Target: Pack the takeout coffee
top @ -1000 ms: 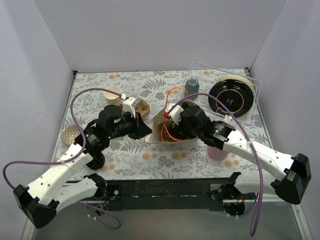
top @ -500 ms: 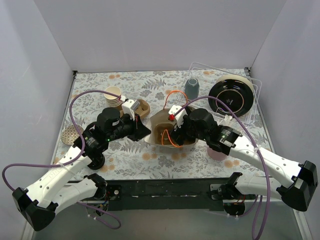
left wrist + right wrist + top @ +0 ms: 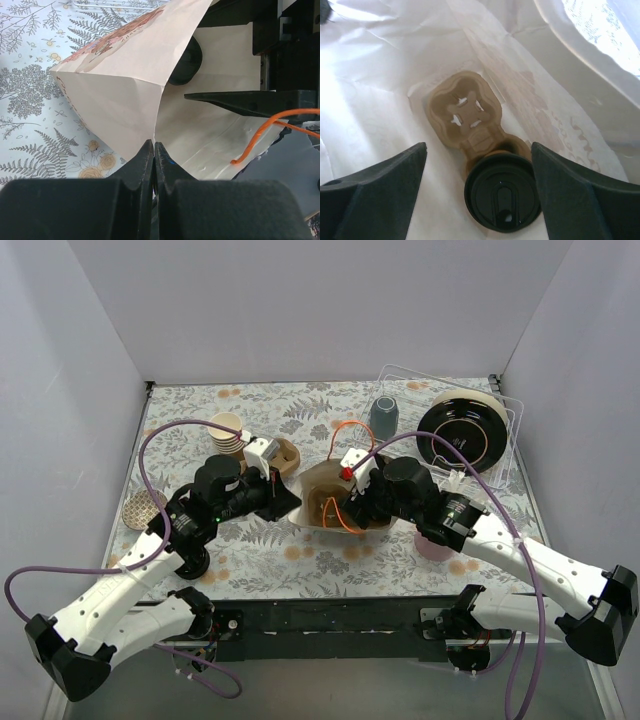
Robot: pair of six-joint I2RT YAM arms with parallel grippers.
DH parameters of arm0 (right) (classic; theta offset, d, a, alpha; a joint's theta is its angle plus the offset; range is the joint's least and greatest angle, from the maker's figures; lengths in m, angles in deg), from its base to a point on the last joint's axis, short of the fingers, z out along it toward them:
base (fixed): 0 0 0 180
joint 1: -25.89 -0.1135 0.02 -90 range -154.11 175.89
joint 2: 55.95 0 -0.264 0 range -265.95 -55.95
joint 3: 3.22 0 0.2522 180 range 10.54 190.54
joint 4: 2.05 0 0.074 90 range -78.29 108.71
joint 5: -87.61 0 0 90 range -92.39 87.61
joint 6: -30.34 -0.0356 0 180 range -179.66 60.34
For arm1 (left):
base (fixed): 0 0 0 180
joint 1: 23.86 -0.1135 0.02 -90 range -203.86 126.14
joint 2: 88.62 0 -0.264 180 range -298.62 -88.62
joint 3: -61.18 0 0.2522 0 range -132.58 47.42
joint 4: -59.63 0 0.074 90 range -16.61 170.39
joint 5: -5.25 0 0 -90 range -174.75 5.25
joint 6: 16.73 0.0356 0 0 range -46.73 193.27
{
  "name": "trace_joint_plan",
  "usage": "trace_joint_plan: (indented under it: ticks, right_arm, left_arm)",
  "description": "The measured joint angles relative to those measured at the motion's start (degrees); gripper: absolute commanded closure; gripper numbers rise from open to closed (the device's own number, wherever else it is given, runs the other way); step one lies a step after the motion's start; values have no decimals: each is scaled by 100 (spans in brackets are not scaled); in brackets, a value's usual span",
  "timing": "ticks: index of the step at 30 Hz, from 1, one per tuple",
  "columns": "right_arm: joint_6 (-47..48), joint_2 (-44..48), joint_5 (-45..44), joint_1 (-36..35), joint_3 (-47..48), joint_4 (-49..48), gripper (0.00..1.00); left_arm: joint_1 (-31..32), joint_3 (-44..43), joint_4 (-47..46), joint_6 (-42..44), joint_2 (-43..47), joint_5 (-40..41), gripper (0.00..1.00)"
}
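Left gripper [image 3: 153, 150]: fingers pressed together on the near rim of the bag [image 3: 115, 100], pinching the paper edge. The bag sits mid-table [image 3: 260, 550] with its mouth open between the two arms.

Right gripper [image 3: 478, 146]: reaches in through the bag mouth, fingers spread wide, holding nothing. An orange cable [image 3: 260, 135] loops at the mouth beside it.

Coffee [image 3: 501, 197]: inside the bag, seated in one socket of a brown pulp carrier [image 3: 465, 107]. Its black lid faces the right wrist camera. It lies between the spread fingers, with a gap on the left side only. The carrier's other socket, just beyond it, holds no cup. From the left wrist, a dark round shape shows deep inside the bag, too hidden to tell what it is.

A pink disc [image 3: 435, 547] lies near the right arm, partly under it. A woven coaster [image 3: 140, 508] is at the left edge.

Farther back, a stack of cups [image 3: 228, 430] stands left of the bag and a grey mug [image 3: 383, 416] stands behind it. A black plate [image 3: 461, 432] leans in a white wire dish rack at far right.
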Motion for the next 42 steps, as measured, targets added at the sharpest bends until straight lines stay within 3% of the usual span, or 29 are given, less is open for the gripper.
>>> trace_joint_plan:
  ticks: [4, 13, 23, 26, 28, 31, 42]
  right_arm:
    - [-9, 0, -192, 0, 83, 184, 40]
    - [-33, -57, -426, 0, 463, 857, 62]
    - [-103, -374, -557, 0, 737, 1318, 62]
    - [-103, -442, -579, 0, 800, 1333, 61]
    - [-103, -498, -595, 0, 894, 1360, 57]
    - [-96, -581, -597, 0, 1123, 1410, 55]
    - [-92, -605, -603, 0, 1694, 1403, 50]
  left_arm:
    - [0, -33, 2, 2, -55, 55, 100]
    - [0, -356, 229, -28, -295, 162, 93]
    - [0, -986, 393, -136, -358, 168, 77]
    - [0, -1008, 400, -164, -367, 177, 66]
    - [0, -1019, 439, -179, -398, 205, 51]
    - [0, -1075, 518, -216, -461, 284, 41]
    - [0, -1403, 538, -146, -686, 708, 29]
